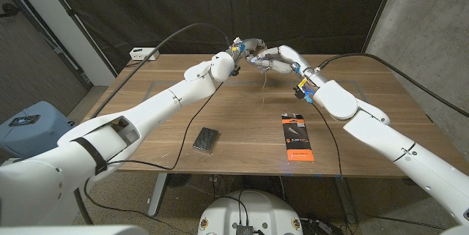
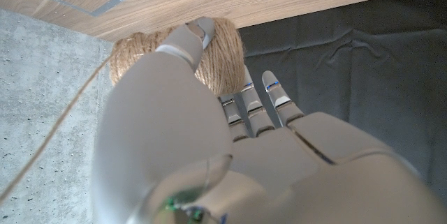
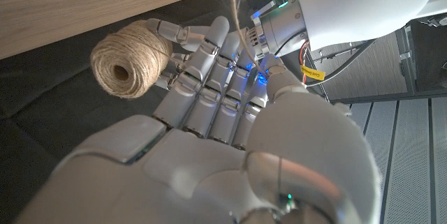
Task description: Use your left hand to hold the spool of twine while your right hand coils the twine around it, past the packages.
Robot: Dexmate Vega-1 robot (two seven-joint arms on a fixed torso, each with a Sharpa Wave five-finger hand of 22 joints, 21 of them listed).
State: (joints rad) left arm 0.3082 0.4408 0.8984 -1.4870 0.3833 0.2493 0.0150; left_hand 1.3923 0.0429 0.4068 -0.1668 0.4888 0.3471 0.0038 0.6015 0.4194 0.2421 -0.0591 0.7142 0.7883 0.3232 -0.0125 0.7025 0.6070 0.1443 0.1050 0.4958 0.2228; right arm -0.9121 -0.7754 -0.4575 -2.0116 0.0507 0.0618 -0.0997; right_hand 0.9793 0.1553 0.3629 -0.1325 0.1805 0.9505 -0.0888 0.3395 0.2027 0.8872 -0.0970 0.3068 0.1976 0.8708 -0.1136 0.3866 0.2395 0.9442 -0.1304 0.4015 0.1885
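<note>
Left hand (image 1: 245, 47) and right hand (image 1: 267, 59) meet above the far middle of the wooden table (image 1: 161, 110) in the head view, raised off its surface. A loose strand of twine (image 1: 264, 88) hangs from between them toward the tabletop. Nearer the robot lie two packages: a dark flat one (image 1: 206, 139) left of centre and an orange-and-black one (image 1: 297, 137) to the right, both well apart from the hands.

From the left wrist view, the left hand (image 2: 209, 147) grips the spool of twine (image 2: 223, 53), a finger hooked over its top, while the strand (image 2: 56, 133) runs off from the spool's side.

From the right wrist view, the spool (image 3: 129, 63) is held at the left hand's fingertips (image 3: 167, 32), its hollow core facing the camera. The right hand (image 3: 223, 112) has its fingers curled in beside the spool, and the strand (image 3: 237, 15) passes along them; whether it is pinched I cannot tell.

To coil well, the left hand should probably keep the spool steady with its axis fixed, while the right circles it with light tension so each turn lies snug and the hanging tail clears the packages.
</note>
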